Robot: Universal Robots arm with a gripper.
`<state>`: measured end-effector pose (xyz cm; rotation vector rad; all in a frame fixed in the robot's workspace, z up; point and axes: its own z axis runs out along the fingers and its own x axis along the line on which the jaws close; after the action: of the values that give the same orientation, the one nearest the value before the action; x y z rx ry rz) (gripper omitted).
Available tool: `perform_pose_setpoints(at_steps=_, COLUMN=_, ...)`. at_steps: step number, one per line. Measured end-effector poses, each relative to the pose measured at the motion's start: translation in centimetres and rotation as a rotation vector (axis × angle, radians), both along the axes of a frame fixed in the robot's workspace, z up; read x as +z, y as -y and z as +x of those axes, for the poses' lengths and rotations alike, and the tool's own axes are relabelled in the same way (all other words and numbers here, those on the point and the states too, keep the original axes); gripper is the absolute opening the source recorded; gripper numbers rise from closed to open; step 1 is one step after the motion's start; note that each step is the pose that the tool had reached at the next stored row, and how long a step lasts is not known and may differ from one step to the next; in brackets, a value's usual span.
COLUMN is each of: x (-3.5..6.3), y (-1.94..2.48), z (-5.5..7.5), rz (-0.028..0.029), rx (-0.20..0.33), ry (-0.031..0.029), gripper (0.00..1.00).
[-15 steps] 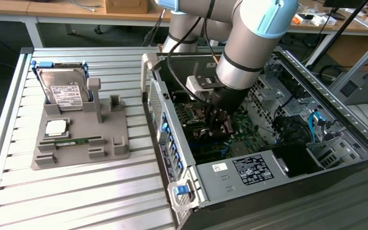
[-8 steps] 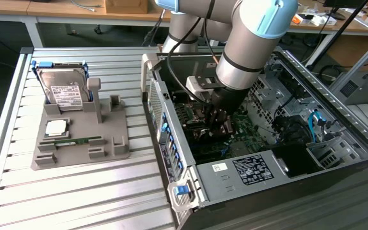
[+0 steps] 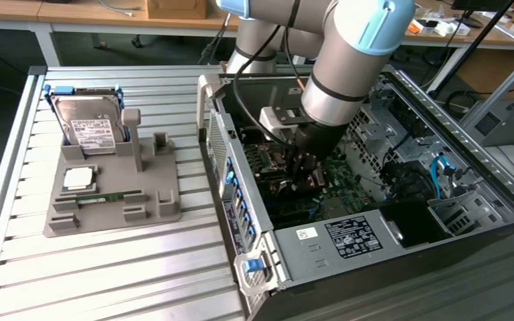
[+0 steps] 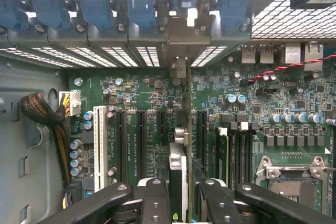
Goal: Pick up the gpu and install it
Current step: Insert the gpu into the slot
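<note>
While inside the PC case (image 3: 471,167), gripper (image 4: 181,192) jaws clamp gpu (image 4: 178,171) edge-on over the motherboard (image 4: 136,98) slots.

Even, bright indoor light falls on the slatted table (image 3: 105,267), with soft glare on its ribs. Inside the computer case (image 3: 471,194) it is dimmer and shadowed. The wrist view's motherboard (image 4: 157,103) is sharp; the near black fingers (image 4: 105,203) blur slightly.
</note>
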<state>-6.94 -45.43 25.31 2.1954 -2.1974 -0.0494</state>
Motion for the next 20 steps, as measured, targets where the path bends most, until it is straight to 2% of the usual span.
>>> perform_pose_setpoints(at_steps=9, x=-0.14, y=0.0, z=0.0, rz=0.0003, rx=0.0, ry=0.0001, gripper=0.27)
perform_pose_setpoints(at_steps=10, x=-0.21, y=-0.03, z=0.0, rz=0.0022, rx=0.0, ry=0.0009, gripper=0.28)
perform_pose_setpoints(at_steps=11, x=-0.17, y=-0.01, z=0.0, rz=0.0011, rx=0.0, ry=0.0005, gripper=0.28)
perform_pose_setpoints(at_steps=12, x=-0.14, y=-0.01, z=0.0, rz=0.0005, rx=0.0, ry=0.0002, gripper=0.34)
perform_pose_setpoints(at_steps=14, x=-0.06, y=0.0, z=0.0, rz=0.0, rx=0.0, ry=0.0, gripper=0.34)
perform_pose_setpoints(at_steps=16, x=0.36, y=-0.01, z=0.0, rz=0.0001, rx=0.0, ry=0.0, gripper=0.34)
perform_pose_setpoints(at_steps=20, x=2.23, y=-0.34, z=0.0, rz=0.0003, rx=0.0, ry=0.0002, gripper=0.34)
